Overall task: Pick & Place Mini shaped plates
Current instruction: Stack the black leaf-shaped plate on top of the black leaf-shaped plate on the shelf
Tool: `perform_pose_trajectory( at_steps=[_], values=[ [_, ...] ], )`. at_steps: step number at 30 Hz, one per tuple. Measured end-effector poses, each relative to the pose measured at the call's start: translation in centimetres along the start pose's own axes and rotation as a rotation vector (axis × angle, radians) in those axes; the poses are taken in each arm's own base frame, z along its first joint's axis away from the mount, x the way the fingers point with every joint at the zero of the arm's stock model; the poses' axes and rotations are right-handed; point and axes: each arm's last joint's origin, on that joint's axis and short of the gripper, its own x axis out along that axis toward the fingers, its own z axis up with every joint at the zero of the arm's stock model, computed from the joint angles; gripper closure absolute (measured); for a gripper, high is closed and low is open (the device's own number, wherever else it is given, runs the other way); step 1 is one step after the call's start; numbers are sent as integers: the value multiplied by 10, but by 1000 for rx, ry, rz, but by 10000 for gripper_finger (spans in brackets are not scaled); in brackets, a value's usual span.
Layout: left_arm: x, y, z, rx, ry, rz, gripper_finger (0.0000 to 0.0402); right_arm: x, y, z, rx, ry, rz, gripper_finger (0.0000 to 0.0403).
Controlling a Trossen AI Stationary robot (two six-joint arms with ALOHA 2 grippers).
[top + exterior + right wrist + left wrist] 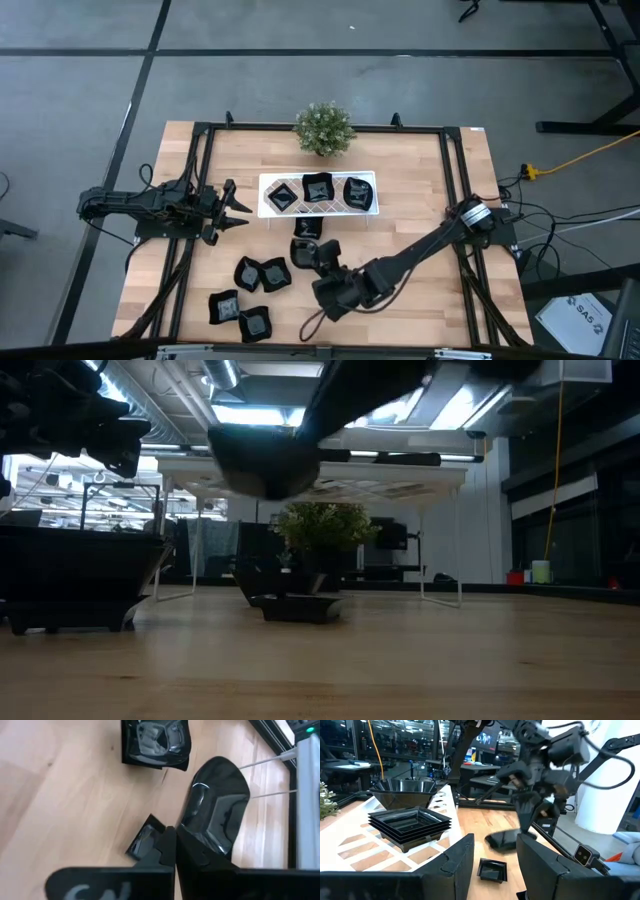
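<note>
One glossy black mini plate [215,815] pinched in the right fingers [172,842]; left fingers [238,208] partly open

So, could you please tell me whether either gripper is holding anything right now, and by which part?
The right gripper is shut on a mini plate, pinching it at its rim. The left gripper waits open near the white tray, holding nothing.

Bare table [420,200] lies along the right edge; loose mini plates [262,274] crowd the front-left corner.
</note>
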Motion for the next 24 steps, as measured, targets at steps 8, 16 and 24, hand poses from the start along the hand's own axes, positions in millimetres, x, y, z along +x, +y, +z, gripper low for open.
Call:
perform_pose_trajectory(
  at_steps=[8, 16, 24],
  values=[
    [0, 0, 0, 0, 0, 0, 258, -45, -12, 20, -1, 31, 20, 402],
    [0, 0, 0, 0, 0, 1, 258, -75, -37, 24, -10, 99, -21, 402],
    [0, 0, 0, 0, 0, 1, 258, -104, -63, 8, 34, 238, -165, 402]
  ],
)
